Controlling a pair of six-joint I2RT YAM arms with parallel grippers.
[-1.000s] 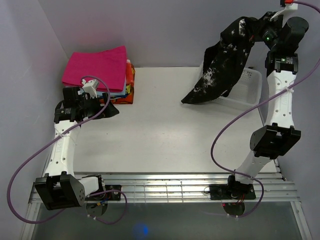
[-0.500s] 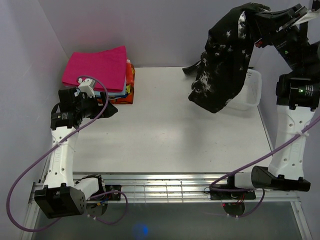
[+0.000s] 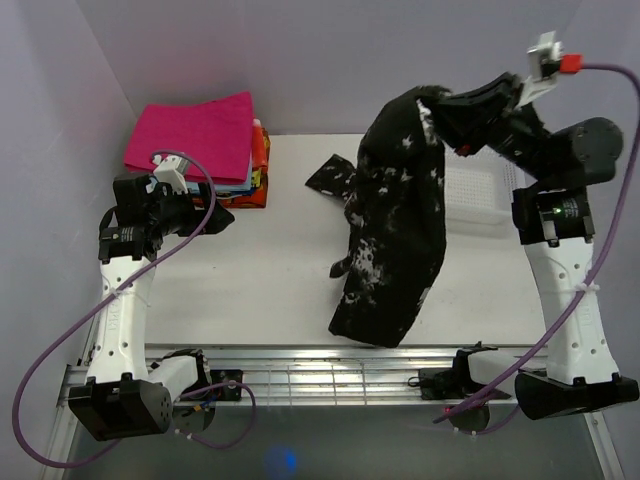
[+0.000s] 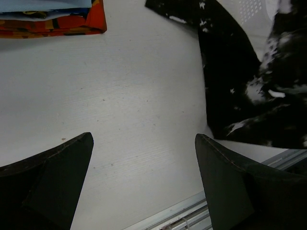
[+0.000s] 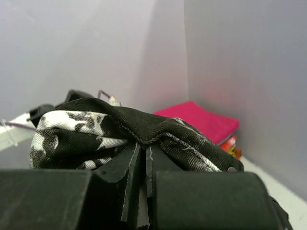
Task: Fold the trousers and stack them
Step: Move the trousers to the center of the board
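Black trousers with white splashes (image 3: 395, 220) hang from my right gripper (image 3: 440, 108), which is shut on the waistband high over the table's right half. In the right wrist view the cloth (image 5: 144, 127) drapes over the closed fingers. The lower end of the trousers reaches the front edge of the table, and one leg (image 3: 335, 178) trails to the left. They also show in the left wrist view (image 4: 240, 81). My left gripper (image 3: 222, 218) is open and empty, well above the table's left side (image 4: 144, 143), beside the stack of folded clothes (image 3: 195, 140).
The stack has a pink piece on top, with blue and orange pieces below (image 4: 53, 21). A white plastic basket (image 3: 478, 195) stands at the back right, partly behind the trousers. A metal rail (image 3: 300, 375) runs along the table's front edge.
My right arm has swung the trousers from above the basket to the left and forward, over the table; they now hang lower and reach the front edge. The left gripper has barely moved.
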